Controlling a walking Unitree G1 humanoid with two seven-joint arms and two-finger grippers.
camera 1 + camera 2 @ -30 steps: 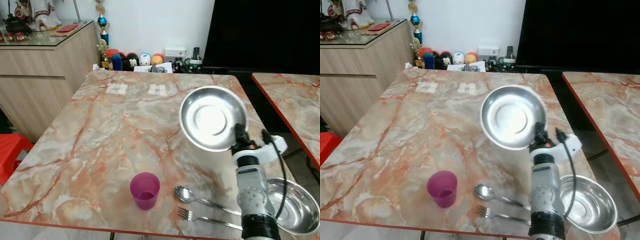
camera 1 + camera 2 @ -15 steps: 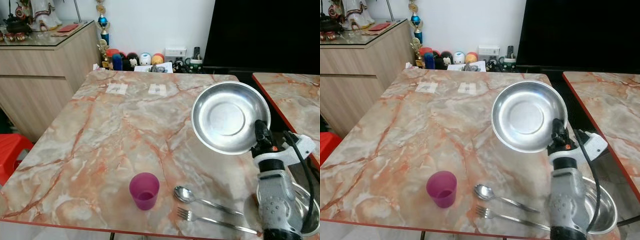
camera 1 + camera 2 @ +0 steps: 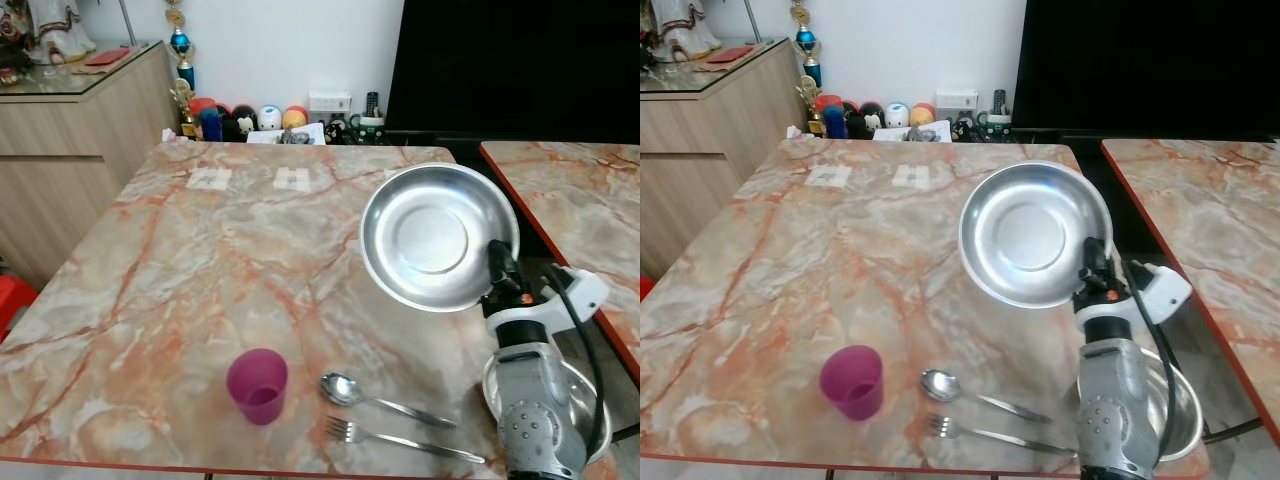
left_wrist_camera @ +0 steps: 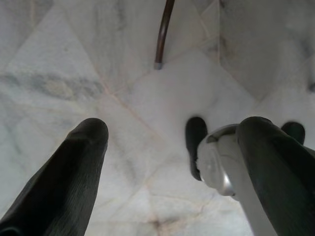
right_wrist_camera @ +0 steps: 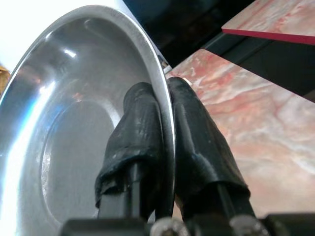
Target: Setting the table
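From the left eye view, the right gripper point(image 3: 497, 262) holds a steel plate point(image 3: 438, 238) up off the marble worktop point(image 3: 200, 250), tilted so its hollow faces the camera; its jaws are clamped on the plate's rim at the lower right edge. Below the silver arm a second steel bowl point(image 3: 578, 392) sits at the worktop's near right corner. Along the near edge stand a purple cup point(image 3: 257, 385), then a spoon point(image 3: 380, 397) and, just in front of it, a fork point(image 3: 400, 438), both lying with their handles pointing right. A second marble table point(image 3: 580, 190) stands apart on the right.

The right eye view gives the same layout, with the plate above the worktop's right side and the cup well apart from it on the left.

In the left wrist view, the left gripper point(image 4: 174, 162) hangs over a pale tiled floor point(image 4: 74, 59), its jaws spread apart with nothing between them.

The right wrist view looks straight along two black fingers point(image 5: 142, 142) pinching the thin rim of the plate, one inside the hollow, one behind it.
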